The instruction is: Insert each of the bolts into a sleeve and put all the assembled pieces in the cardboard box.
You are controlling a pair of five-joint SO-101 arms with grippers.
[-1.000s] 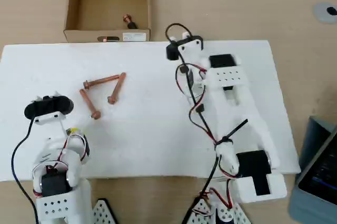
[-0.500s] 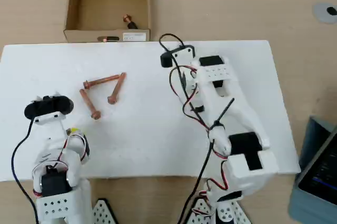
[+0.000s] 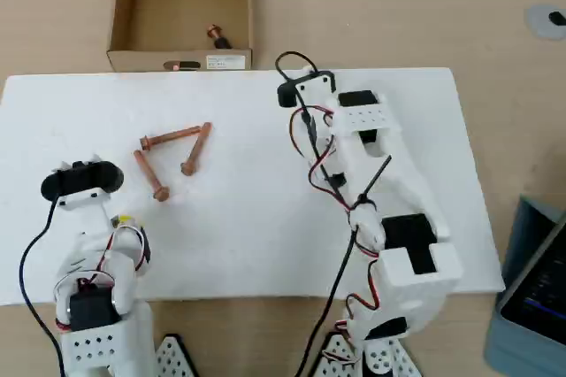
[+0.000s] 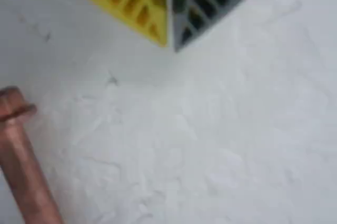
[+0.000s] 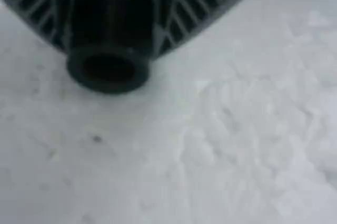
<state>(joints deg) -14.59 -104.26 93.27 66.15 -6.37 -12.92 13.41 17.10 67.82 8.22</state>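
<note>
Three copper bolts lie together on the white mat: one (image 3: 168,138), a second (image 3: 196,149) and a third (image 3: 150,173). My left gripper (image 3: 81,180) hovers just left of them; in its wrist view the yellow and grey fingertips (image 4: 171,42) meet, shut on nothing, with a bolt (image 4: 21,161) close by. My right gripper (image 3: 308,94) sits near the mat's far edge, to the right of the cardboard box (image 3: 119,5) and nearer the front. In its wrist view, the right gripper (image 5: 110,34) is shut on a black sleeve (image 5: 108,69) just over the mat. One assembled piece (image 3: 216,36) lies inside the box.
The white mat (image 3: 248,235) covers the wooden table between the arms. A grey device (image 3: 531,297) stands off the mat at the right edge. A small round grey disc (image 3: 548,19) sits at the far right corner.
The right arm swung slightly left and back, and its elbow shifted farther up the mat. The left arm and the bolts have not moved.
</note>
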